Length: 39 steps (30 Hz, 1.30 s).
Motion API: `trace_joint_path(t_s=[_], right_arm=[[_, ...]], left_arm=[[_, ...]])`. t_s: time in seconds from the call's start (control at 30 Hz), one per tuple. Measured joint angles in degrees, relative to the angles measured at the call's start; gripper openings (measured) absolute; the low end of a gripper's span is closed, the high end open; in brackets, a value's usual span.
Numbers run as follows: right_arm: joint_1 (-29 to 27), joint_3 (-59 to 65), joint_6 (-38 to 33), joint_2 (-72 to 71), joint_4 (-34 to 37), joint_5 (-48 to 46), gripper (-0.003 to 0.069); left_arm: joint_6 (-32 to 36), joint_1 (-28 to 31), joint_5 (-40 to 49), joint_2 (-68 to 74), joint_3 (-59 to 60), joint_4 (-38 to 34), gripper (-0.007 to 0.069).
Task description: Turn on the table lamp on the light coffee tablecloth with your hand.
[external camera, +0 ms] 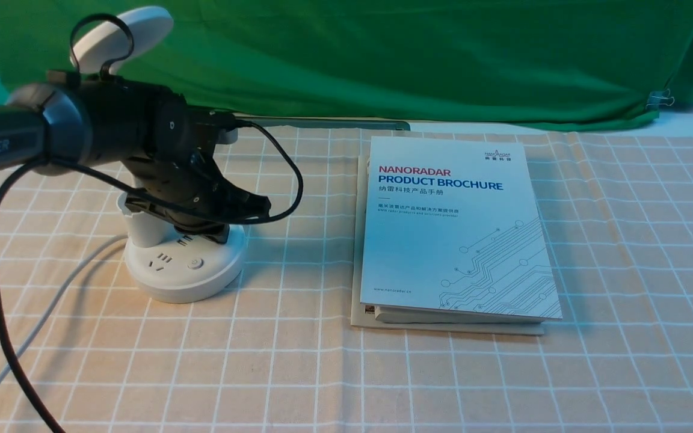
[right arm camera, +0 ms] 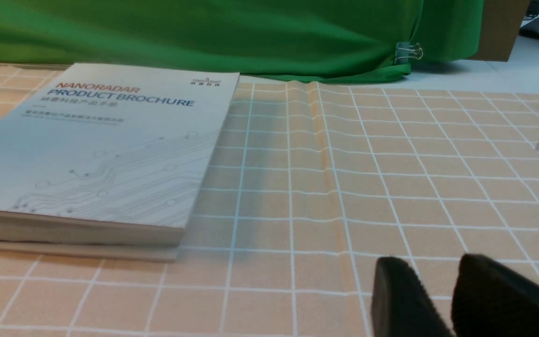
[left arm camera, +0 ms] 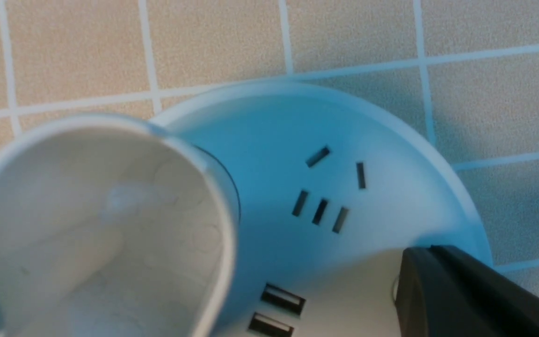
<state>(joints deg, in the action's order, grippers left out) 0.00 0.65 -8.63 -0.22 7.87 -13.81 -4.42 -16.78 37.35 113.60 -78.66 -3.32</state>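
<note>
Left gripper (external camera: 226, 219) over lamp (external camera: 184, 264) base on checked tablecloth (external camera: 443, 373); jaw gap hidden. Right gripper (right arm camera: 442, 290) narrow, empty.

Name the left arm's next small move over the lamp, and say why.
Probably slide the left gripper toward the robot and down onto the power button: it hangs over the back of the lamp base, and the lamp head looks unlit.

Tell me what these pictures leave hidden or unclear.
- Front view: the left claw covers the back of the lamp base, so contact with a button is unclear.
- Left wrist view: one claw finger shows, cut off by the edge.
- Right wrist view: the right claw is blurred and cut off.
</note>
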Motion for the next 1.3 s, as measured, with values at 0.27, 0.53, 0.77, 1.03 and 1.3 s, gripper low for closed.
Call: trace_joint_path(t_s=[0.27,0.53,0.77,1.03,1.3], right_arm=[[0.0,0.0,0.0,0.0,0.0,0.0,0.0239],[0.0,0.0,0.0,0.0,0.0,0.0,0.0239],[0.0,0.0,0.0,0.0,0.0,0.0,0.0239],[0.0,0.0,0.0,0.0,0.0,0.0,0.0239],[0.0,0.0,0.0,0.0,0.0,0.0,0.0239]], left_arm=[[3.58,-3.09,8.77,-8.04,1.64,-6.44,0.0],[20.24,-8.8,13.45,-25.67,13.04,-26.32,0.0],[33.47,-10.38,8.31,-48.55,20.32,-39.06,0.0],[39.27,-10.38,-1.62,-65.74,20.69,-29.73,0.0],[39.17,-10.38,-0.91,-72.88,21.05,-18.33,0.0]])
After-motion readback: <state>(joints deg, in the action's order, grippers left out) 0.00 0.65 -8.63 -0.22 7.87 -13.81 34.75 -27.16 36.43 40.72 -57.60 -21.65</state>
